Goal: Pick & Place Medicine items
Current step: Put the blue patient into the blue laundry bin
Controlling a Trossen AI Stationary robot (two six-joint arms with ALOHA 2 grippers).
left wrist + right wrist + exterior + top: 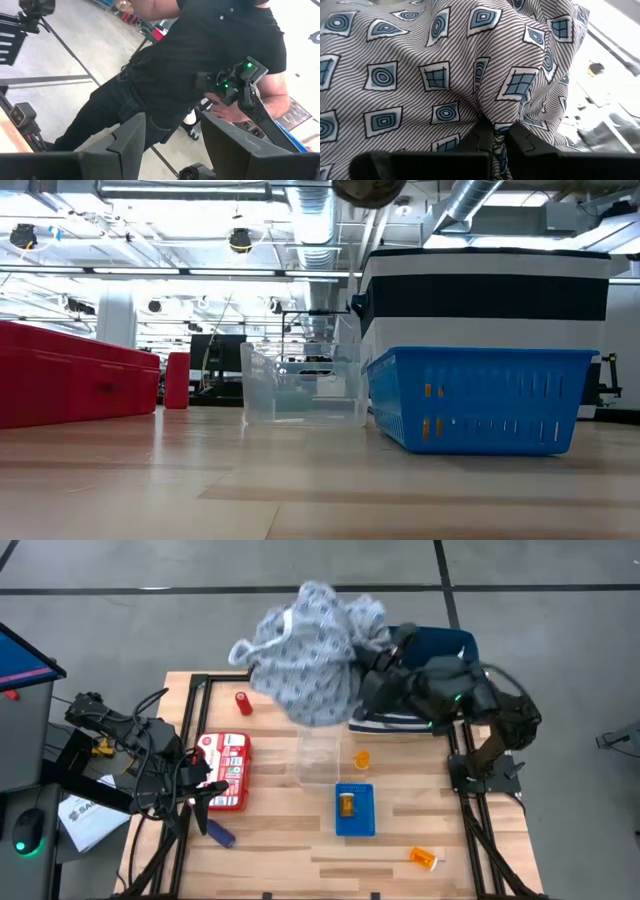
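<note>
While cloth (318, 650) hides right jaws (pinching it), left jaws spread, idle.

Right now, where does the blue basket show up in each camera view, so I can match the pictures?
High view: blue basket just below the picture's centre, on the wooden table.
Low view: right of centre, large and close.
Left wrist view: not in it.
Right wrist view: not in it; the patterned cloth fills the picture.
Shared landmark: the clear container, next to the basket in the high and low views.
</note>
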